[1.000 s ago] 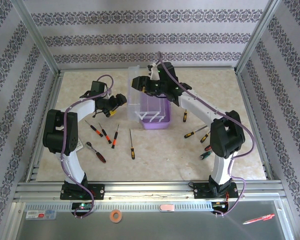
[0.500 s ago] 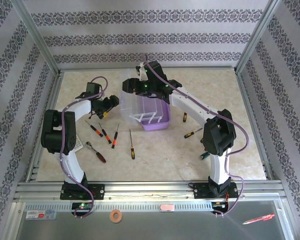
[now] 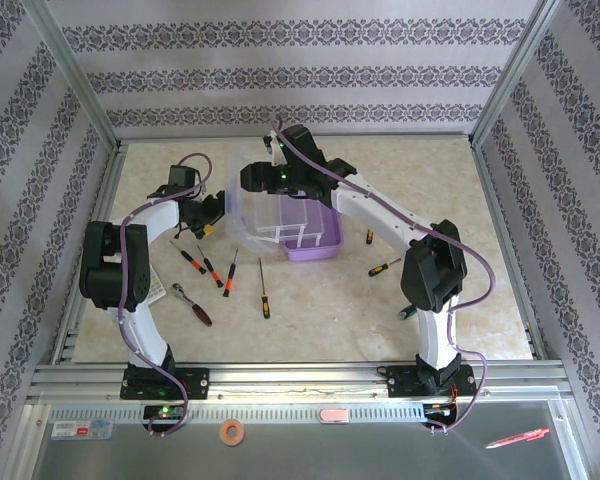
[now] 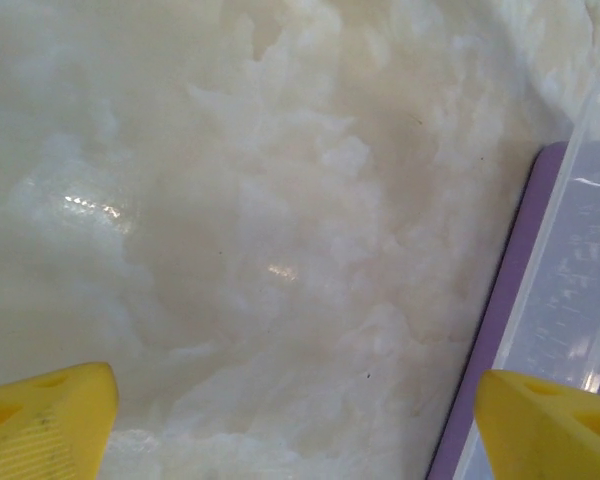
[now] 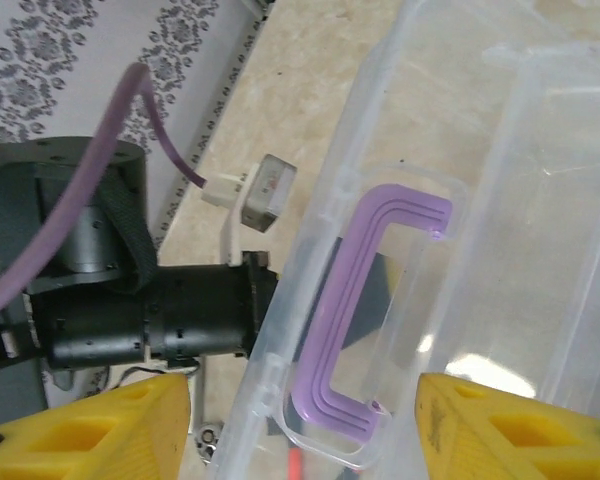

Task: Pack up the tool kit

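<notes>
The purple lid handle (image 5: 335, 300) lies beyond fingers of right gripper (image 5: 302, 430).

No legible text anywhere. Scale strip (image 3: 250, 411) on front ledge, 6 o'clock in top view: tick marks, digits too small to read. White label (image 3: 80, 430), 7 o'clock: print unreadable. Clear lid (image 4: 580, 290), 3 o'clock in left wrist view: faint embossed marks, unreadable.
</notes>
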